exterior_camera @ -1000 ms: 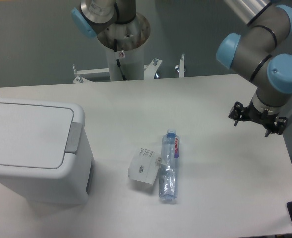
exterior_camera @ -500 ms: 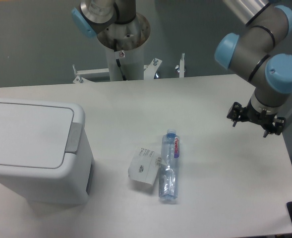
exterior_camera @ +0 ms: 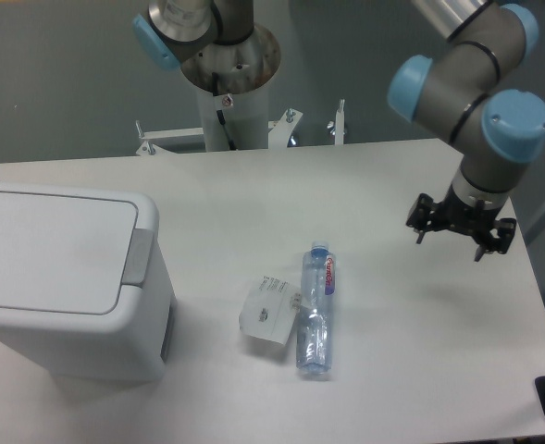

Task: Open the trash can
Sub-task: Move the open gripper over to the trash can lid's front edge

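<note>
Only a purple-labelled bottle (exterior_camera: 316, 309); wording unreadable; trash can (exterior_camera: 67, 277) lid shut

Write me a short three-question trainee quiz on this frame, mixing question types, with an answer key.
1. True or false: the lid of the trash can is already raised.
2. Multiple choice: what lies against the small white box? A) a mug B) a water bottle C) a sponge
3. Fill in: the pincer hangs over the table's ____ side as the camera sees it, far from the bin.

Key:
1. False; the lid lies flat and closed, with the grey latch tab on its right edge.
2. B
3. right; it holds nothing, fingers apart.
</note>
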Motion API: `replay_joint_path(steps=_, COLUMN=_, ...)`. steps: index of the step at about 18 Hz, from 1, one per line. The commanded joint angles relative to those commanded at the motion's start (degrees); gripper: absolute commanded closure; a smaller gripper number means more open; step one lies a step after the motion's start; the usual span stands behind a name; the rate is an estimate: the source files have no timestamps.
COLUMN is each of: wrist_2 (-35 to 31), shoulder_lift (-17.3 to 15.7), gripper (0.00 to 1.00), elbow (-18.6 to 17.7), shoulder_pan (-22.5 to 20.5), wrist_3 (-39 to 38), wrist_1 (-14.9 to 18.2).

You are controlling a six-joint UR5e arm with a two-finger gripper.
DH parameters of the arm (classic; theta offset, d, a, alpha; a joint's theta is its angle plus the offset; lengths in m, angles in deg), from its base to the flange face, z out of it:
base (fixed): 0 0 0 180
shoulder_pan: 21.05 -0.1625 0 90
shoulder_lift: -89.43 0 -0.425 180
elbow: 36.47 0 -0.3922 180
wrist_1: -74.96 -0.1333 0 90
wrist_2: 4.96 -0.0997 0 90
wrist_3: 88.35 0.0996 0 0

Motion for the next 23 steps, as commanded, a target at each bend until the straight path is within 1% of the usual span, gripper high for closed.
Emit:
replay_joint_path(steps=1, wrist_2=0.79, shoulder_lift=-0.27, gripper=0.00, elbow=-1.06, shoulder_pan=0.79, wrist_3=-3.06, wrist_1=-2.12)
replay_joint_path(steps=2, wrist_2=0.97, shoulder_lift=-0.97, gripper=0.00, elbow=-1.42, shoulder_pan=1.49, wrist_3=-5.88, wrist_1=-2.58)
replay_joint_path(steps=4, wrist_2=1.15, shoulder_lift=-1.32, gripper=0.00, elbow=-0.73, shoulder_pan=3.07, wrist_3=-9.23, wrist_1=-2.58)
replay_joint_path(steps=6, wrist_2=1.94, shoulder_lift=-1.50, gripper=0.00, elbow=0.06, shoulder_pan=3.87, wrist_3=-14.14, wrist_1=-2.49)
replay_joint_path(steps=10, wrist_2=9.22, shoulder_lift=-2.99, gripper=0.00, elbow=2.44, shoulder_pan=5.62, wrist_3=-24.34, wrist_1=-2.32)
replay_joint_path(steps=12, wrist_2=9.32, shoulder_lift=-3.26, gripper=0.00, elbow=4.63, shoulder_pan=7.11, wrist_3=-29.87, wrist_1=-1.62)
replay_joint_path(steps=14, wrist_2=9.59, shoulder_lift=-3.43, gripper=0.00, elbow=6.04, shoulder_pan=9.57, wrist_3=-34.89, wrist_1=-1.44)
replay_joint_path(steps=16, wrist_2=10.03, shoulder_lift=-3.61, gripper=0.00, elbow=6.40, shoulder_pan=11.16, wrist_3=-35.88, wrist_1=-1.61)
replay_joint_path(steps=20, wrist_2=10.38, shoulder_lift=-4.49, gripper=0.00, elbow=6.31, shoulder_pan=13.01, wrist_3=-42.02, wrist_1=-1.70)
replay_joint_path(steps=21, wrist_2=10.73, shoulder_lift=-4.66, gripper=0.00, elbow=6.40, shoulder_pan=14.14, wrist_3=-42.20, wrist_1=-1.70)
replay_joint_path(steps=23, wrist_2=11.52, shoulder_lift=-5.27, gripper=0.00, elbow=6.49, shoulder_pan=14.86, wrist_3=-42.64, wrist_1=-1.70)
